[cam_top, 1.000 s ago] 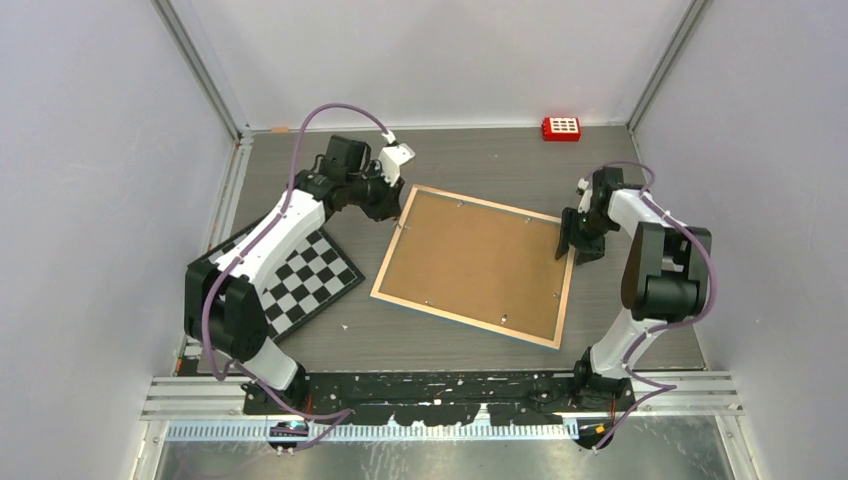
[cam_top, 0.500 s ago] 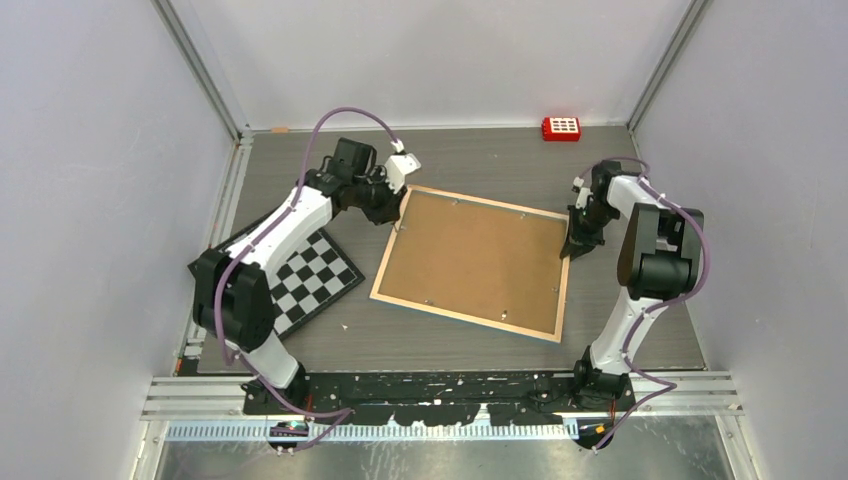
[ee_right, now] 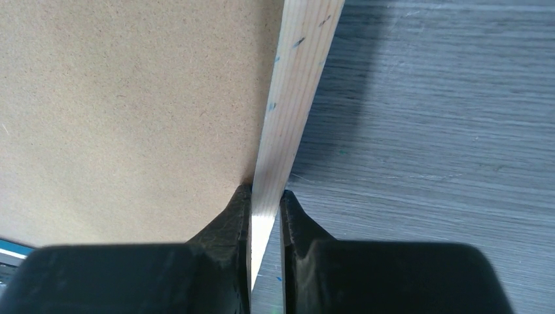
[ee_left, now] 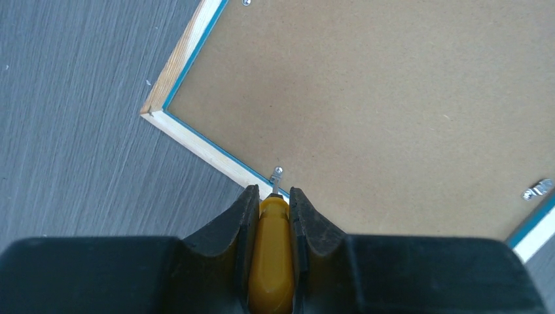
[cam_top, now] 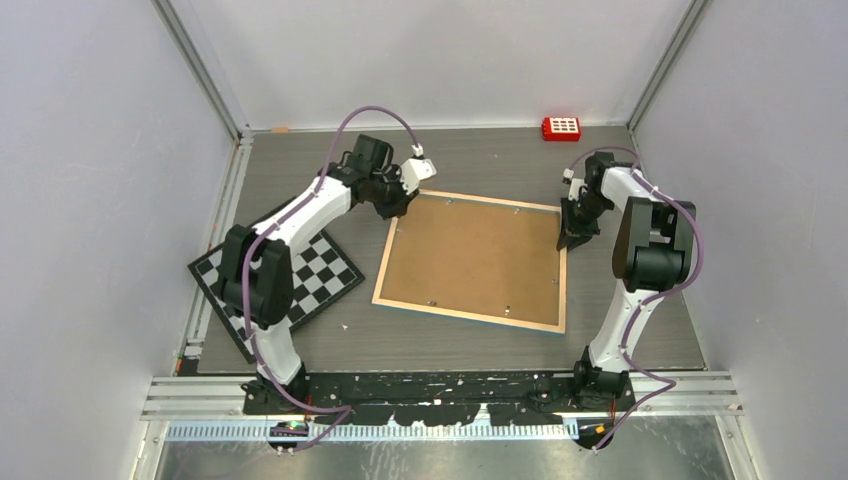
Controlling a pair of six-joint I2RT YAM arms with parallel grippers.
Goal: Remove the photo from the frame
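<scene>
Around frame [cam_top: 470, 262] edge, right gripper [ee_right: 265, 194].

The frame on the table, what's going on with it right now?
The frame lies face down, brown back up. The right tool pinches its wooden right edge. The left tool grips a yellow driver, whose metal tip sits at a clip near the far left corner. The photo is not in sight, so it's apparently not out yet.

Grey wood-grain table [cam_top: 450, 348]; on it the frame [cam_top: 470, 262] back-up, chequered board [cam_top: 325, 276], red block [cam_top: 561, 128].
</scene>
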